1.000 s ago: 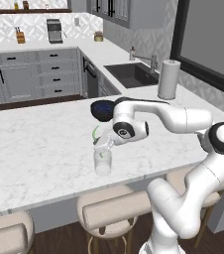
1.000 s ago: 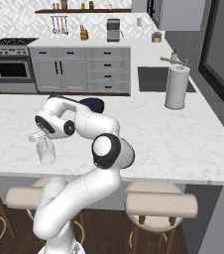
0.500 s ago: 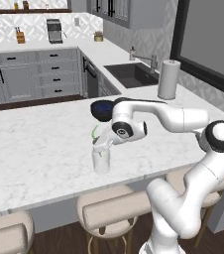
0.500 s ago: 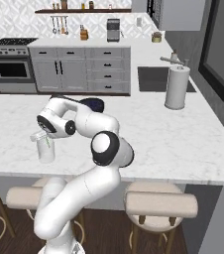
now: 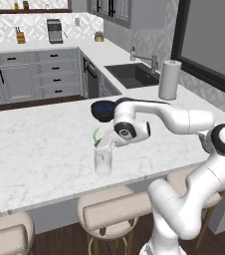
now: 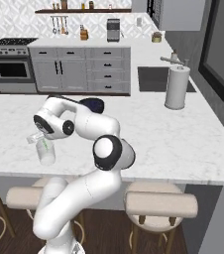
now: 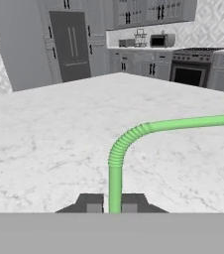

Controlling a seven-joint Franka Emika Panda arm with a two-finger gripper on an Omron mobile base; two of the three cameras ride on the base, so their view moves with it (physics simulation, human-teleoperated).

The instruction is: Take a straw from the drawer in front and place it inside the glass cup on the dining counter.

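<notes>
One long white dining counter (image 5: 30, 149) takes up most of the room in front of me, its beige stools (image 5: 112, 211) tucked under the near edge. The white arm reaches out over the slab, and behind it sit a dark blue bowl (image 5: 103, 109) and a paper towel roll (image 5: 168, 79) near the sink (image 5: 132, 74).

The glass cup (image 5: 103, 162) stands upright on the counter near its front edge, and the gripper (image 5: 104, 144) hangs directly above its mouth. From the right side the cup (image 6: 46, 153) shows a green line inside it, so the straw's lower end looks to be already in the glass, though I can't say how deep.

The straw (image 7: 134, 136) is clenched between the two fingertips (image 7: 90, 203) on its straight shaft just under the ribbed bend, with the bent top pointing off sideways.

That straw should be nearly weightless, thin and easily crushed or flexed, so a light hold on the straight part seems right. The tumbler looks light and tippable; a sideways nudge from the straw could topple it.
</notes>
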